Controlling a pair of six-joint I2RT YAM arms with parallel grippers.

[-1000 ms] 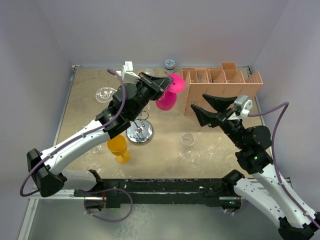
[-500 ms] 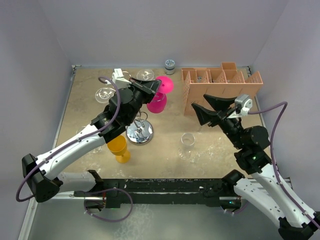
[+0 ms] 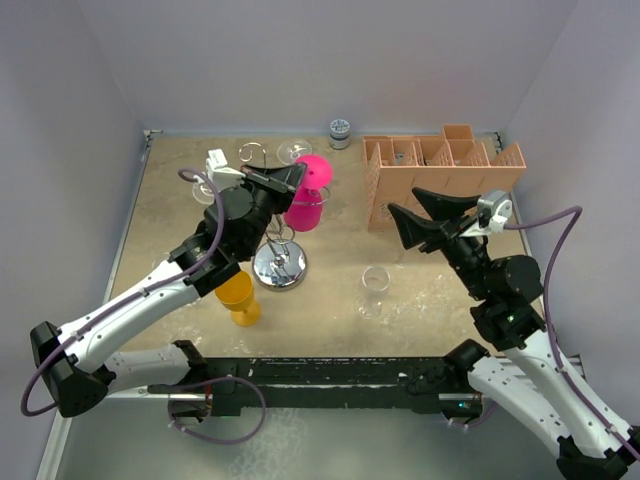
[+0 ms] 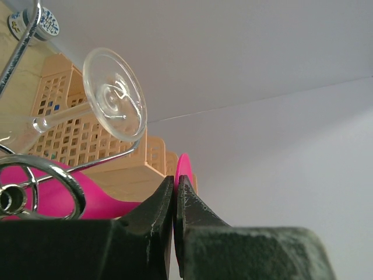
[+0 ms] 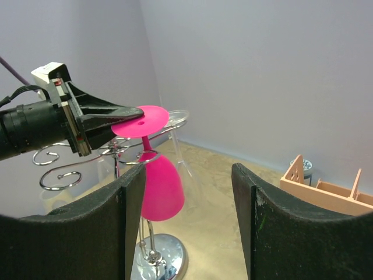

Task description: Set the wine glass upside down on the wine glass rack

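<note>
A pink wine glass (image 3: 305,205) hangs upside down, its round foot (image 5: 140,121) on top and its stem inside a curled arm of the silver wire rack (image 3: 279,266). My left gripper (image 3: 285,178) is shut on the edge of that foot; the pink foot shows between its jaws in the left wrist view (image 4: 182,169). A clear glass (image 4: 113,96) hangs on the rack next to it. My right gripper (image 3: 408,220) is open and empty, held above the table to the right, facing the rack (image 5: 154,259).
An orange-pink slotted box (image 3: 440,170) stands at the back right. A yellow cup (image 3: 238,297) sits near the rack's base. A clear glass (image 3: 373,290) stands on the table centre-right. Other clear glasses (image 3: 293,151) and a small jar (image 3: 340,128) are at the back.
My left gripper has carried the pink glass leftward and toward the rack, so its stem now sits in a rack arm. The right arm has barely moved.
</note>
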